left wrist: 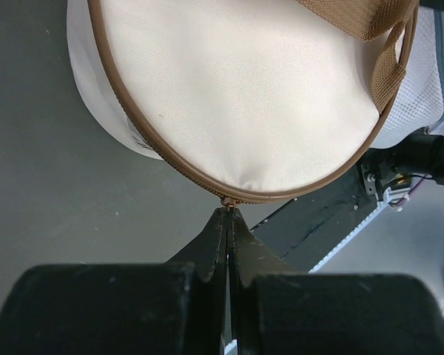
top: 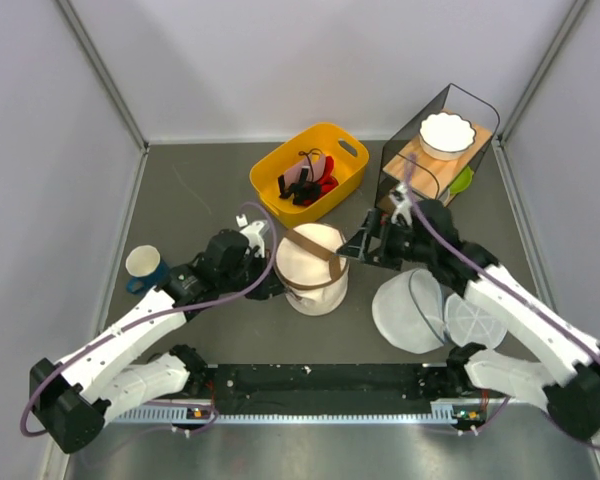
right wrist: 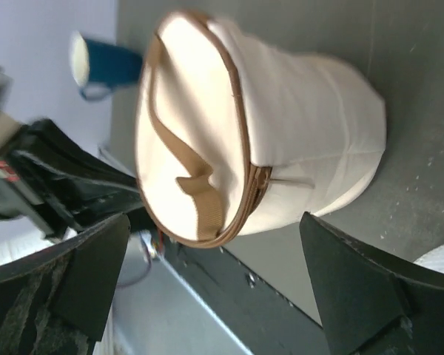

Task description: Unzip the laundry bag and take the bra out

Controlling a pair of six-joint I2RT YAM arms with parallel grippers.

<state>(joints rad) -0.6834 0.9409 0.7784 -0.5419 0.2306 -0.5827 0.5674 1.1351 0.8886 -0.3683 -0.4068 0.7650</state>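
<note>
Top external view: the laundry bag stands upright on the grey table at mid-width, its lid facing up and the brown strap lying across the lid. The left gripper is against the bag's left side; the right gripper sits just beside its upper right edge. A yellow basket lies behind the bag, a blue mug to the left and two white mesh pouches to the right. A white bowl sits on a black wire shelf at the far right. Left wrist view: the left gripper has its fingers pressed together, nipping the small zipper pull at the edge of the brown zipper band, which runs unbroken round the cream lid. Right wrist view: the right gripper has its fingers spread wide with nothing between them, and the bag stands apart ahead of them. The zipper band reads as closed along the visible rim, and the blue mug shows beyond the bag.
</note>
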